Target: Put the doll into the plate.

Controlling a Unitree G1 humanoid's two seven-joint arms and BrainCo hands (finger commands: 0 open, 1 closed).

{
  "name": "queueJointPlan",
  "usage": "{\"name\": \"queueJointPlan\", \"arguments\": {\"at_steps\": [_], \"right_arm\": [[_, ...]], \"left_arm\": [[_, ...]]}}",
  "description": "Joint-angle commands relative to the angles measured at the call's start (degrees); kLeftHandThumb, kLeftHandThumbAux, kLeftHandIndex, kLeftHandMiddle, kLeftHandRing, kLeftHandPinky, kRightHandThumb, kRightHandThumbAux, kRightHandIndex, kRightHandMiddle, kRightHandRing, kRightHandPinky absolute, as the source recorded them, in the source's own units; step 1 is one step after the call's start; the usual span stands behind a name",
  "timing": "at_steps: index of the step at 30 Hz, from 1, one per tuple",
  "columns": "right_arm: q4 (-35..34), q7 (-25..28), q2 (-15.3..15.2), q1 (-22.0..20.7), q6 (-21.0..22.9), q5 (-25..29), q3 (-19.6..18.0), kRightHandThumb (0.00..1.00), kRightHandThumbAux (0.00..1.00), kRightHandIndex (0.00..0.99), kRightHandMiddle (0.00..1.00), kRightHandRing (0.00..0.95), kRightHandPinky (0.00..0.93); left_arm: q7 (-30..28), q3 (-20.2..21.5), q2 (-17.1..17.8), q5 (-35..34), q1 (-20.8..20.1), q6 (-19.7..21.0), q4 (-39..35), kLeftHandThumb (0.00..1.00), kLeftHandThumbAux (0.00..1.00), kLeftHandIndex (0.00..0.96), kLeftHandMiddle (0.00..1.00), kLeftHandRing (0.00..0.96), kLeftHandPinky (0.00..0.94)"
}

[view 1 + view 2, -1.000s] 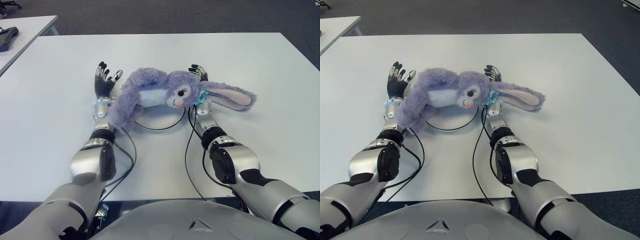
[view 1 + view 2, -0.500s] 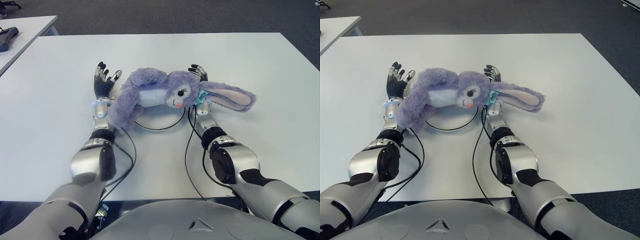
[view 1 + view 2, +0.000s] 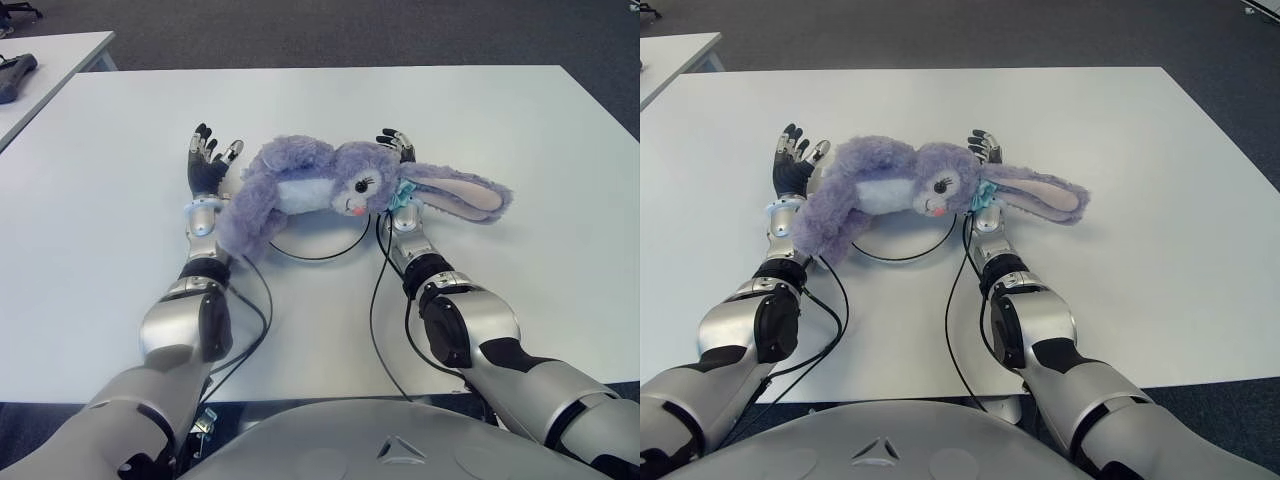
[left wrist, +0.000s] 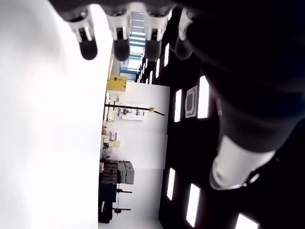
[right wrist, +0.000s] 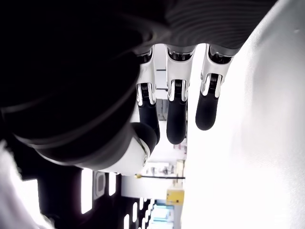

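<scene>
Nothing has shifted since the earlier frames: doll, plate and both hands show exactly where they did a second ago.

From the left eye, the doll (image 3: pixel 330 190), a purple plush rabbit, lies on its side above the plate (image 3: pixel 310 255), of which only the near rim peeks out as a dark arc beneath it. Its body slopes toward the near left, and its long ears trail off to the right over the white table (image 3: pixel 520 130). The left hand (image 3: pixel 208 165) sits just beside the doll's left end, fingers spread and pointing away, holding nothing. That open posture suggests the doll is not gripped but still rests across both forearms, above the plate.

From the right eye, the right hand (image 3: pixel 985 148) shows at the far side of the doll's head, where the ears begin, partly hidden by the plush. Both forearms flank the plate, a sensible placing for lowering a floppy toy with support at each end.

At the left wrist, four fingertips (image 4: pixel 121 47) extend straight beside the bright tabletop with only the room beyond them, so this hand is empty.

At the right wrist, the fingers (image 5: pixel 176 117) hang extended and relaxed, closing on nothing; a bit of pale fur shows at one corner.

By my judgement the task looks not yet complete: the doll has still to be lowered into the plate, and ears and legs overhang the rim.
</scene>
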Motion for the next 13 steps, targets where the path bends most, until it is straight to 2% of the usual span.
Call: {"name": "queueJointPlan", "arguments": {"at_steps": [1,13], "right_arm": [[7.97,0.40,2.70,13.24,6.21,1.04,-1.05,0.706,0.900,0.217,0.296,0.271,0.238],[7.97,0.16,2.62,13.29,5.81,0.84,-0.90,0.714,0.896,0.226,0.304,0.276,0.249]], "left_arm": [[0.10,0.84,-5.18,-1.14,12.87,7.79,8.06,0.049,0.772,0.022,0.029,0.006,0.032],[0.18,0.82,-5.23,-1.08,12.87,7.70,8.05,0.043,0.771,0.015,0.026,0.001,0.028]]}}
